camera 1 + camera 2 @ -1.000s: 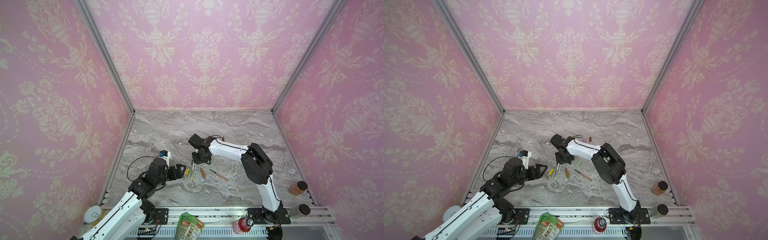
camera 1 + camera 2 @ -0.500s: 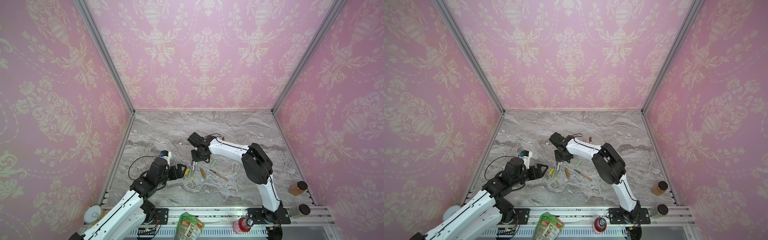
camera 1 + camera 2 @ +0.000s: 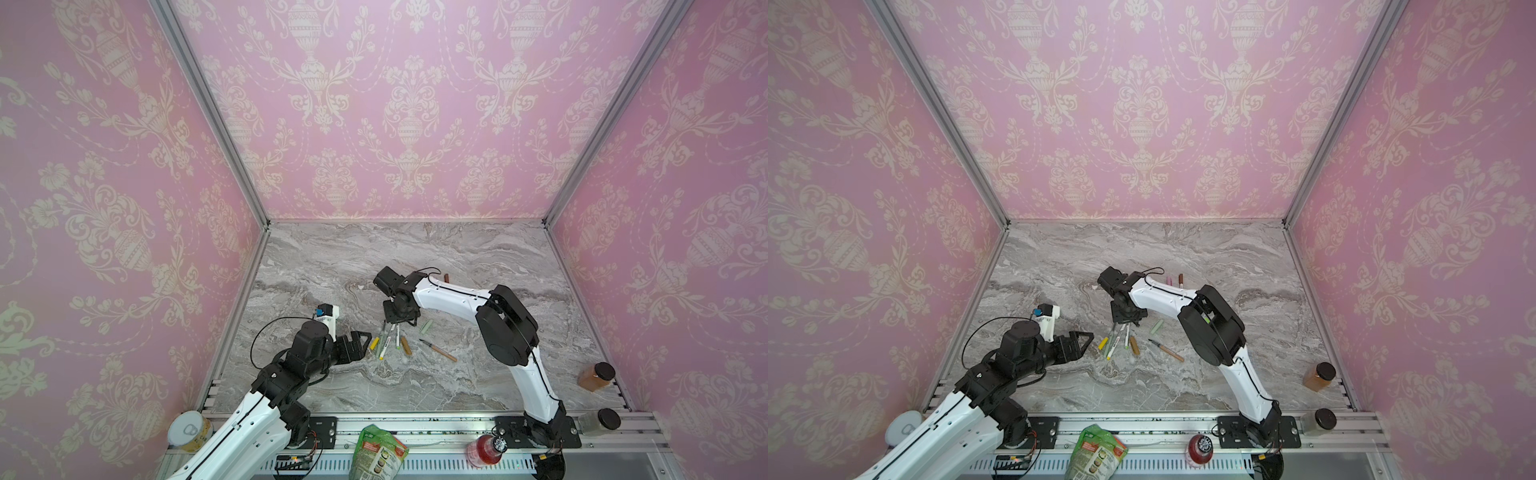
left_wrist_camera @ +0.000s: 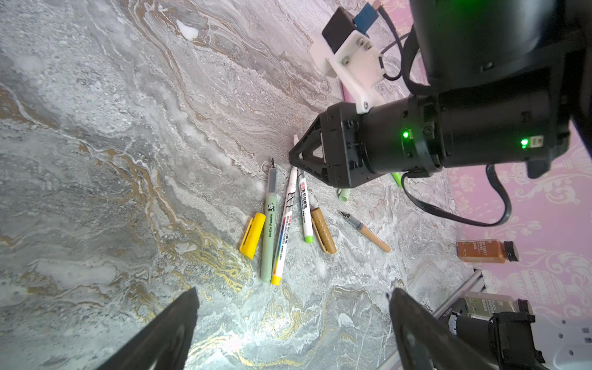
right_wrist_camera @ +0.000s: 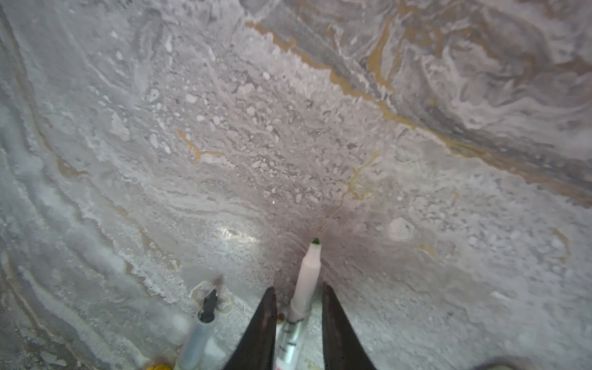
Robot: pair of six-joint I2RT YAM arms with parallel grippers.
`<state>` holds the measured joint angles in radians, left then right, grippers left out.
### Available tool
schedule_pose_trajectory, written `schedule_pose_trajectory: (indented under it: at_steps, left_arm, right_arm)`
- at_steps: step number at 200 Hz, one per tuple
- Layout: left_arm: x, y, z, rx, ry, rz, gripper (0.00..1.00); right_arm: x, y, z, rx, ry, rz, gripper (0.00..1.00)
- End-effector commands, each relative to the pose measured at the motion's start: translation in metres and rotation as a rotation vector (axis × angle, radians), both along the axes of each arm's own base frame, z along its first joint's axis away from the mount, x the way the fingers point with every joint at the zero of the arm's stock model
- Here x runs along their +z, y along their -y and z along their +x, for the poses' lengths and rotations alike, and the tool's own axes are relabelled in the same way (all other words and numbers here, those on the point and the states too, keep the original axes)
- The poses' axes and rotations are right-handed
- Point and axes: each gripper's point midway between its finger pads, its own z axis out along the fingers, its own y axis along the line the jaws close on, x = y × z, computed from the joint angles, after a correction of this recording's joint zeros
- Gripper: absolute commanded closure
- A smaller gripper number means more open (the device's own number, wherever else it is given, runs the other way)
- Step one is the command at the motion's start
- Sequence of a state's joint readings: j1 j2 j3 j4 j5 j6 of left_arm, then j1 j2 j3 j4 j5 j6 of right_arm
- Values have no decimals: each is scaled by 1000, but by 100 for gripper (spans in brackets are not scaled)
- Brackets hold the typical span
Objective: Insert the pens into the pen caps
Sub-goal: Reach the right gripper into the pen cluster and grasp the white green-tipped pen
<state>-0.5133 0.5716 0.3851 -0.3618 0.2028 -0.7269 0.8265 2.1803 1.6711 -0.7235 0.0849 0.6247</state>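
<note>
Left fingers (image 4: 173, 326): spread wide, holding nothing, well above the counter (image 3: 415, 390), pointing at the pen cluster from just short of it.
Right fingers (image 5: 264, 326): narrow, tips down at the counter, one on each side of the lime-ended white pen (image 5: 306, 275); thin strip of counter visible between barrel and each finger, so not clamped.
Long white pen: flat on the counter, yellow tail end toward the left fingers, pointed tip beside the right fingers, not past them.
Pale green pen (image 4: 267, 237): uncapped, flat, just beside the long white pen and roughly parallel, dark tip outside the right fingers.
Short white pen (image 4: 304, 208): lime tail end, on the other side of the long white pen, front end between the right fingers, green tip poking out past them.
Yellow cap (image 4: 253, 235): loose, just beside the pale green pen on its outer side.
Tan cap (image 4: 323, 235): loose, just beside the short white pen.
Tan pen (image 4: 368, 232): uncapped, a little apart from the cluster, beyond the tan cap.
Pale green cap (image 3: 427, 327): loose, near the right wrist, apart from the pens.
Pink piece (image 3: 1169, 280), brown piece (image 3: 1181, 279): side by side behind the right arm, well apart from the cluster; too small to tell pen from cap.
</note>
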Motion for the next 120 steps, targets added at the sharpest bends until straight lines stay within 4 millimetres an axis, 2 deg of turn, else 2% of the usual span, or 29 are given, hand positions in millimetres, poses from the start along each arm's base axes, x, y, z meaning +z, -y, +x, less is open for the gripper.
schedule_pose_trajectory:
  at_steps: [1,75,120]
  left_arm:
    - [-10,0,-5,-13,-40,4,5]
    - [-9,4,2,-9,-37,-3,5]
    - [-7,0,5,16,-28,12,5]
  right_arm:
    - [-14,16,-2,-5,-12,-85,78]
    - [-33,24,-1,45,-9,-155,78]
    - [-31,19,1,25,2,-116,82]
